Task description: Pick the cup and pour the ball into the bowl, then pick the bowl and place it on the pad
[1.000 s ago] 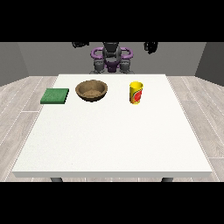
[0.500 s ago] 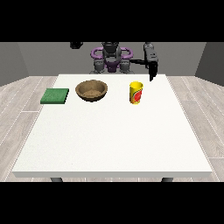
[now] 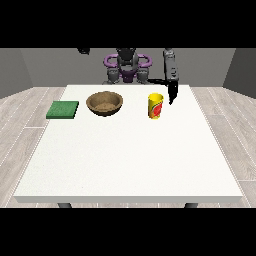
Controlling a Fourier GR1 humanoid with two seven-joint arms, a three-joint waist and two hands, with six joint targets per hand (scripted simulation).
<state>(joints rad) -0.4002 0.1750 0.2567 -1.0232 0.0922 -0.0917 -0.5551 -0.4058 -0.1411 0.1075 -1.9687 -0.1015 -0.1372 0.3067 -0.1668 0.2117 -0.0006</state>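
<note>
A yellow cup point(image 3: 155, 106) with a red mark stands upright on the white table point(image 3: 130, 155), right of centre at the back. Left of it sits a brown wooden bowl point(image 3: 104, 103). A flat green pad point(image 3: 63, 109) lies at the far left. No ball shows; the cup's inside is hidden. The hand at the view's right point(image 3: 172, 91) hangs down over the table just right of the cup, fingers pointing downward and straight, apart from the cup. The hand at the view's left point(image 3: 83, 50) is only a dark bit at the picture's top edge.
The robot's purple and grey torso point(image 3: 127, 67) stands behind the table's far edge. The table's wide near half carries nothing. Grey wood floor surrounds the table.
The arm at the view's right has swung forward and down, bringing its hand over the table beside the cup. The hand at the view's left stays raised. Cup, bowl and pad have not moved.
</note>
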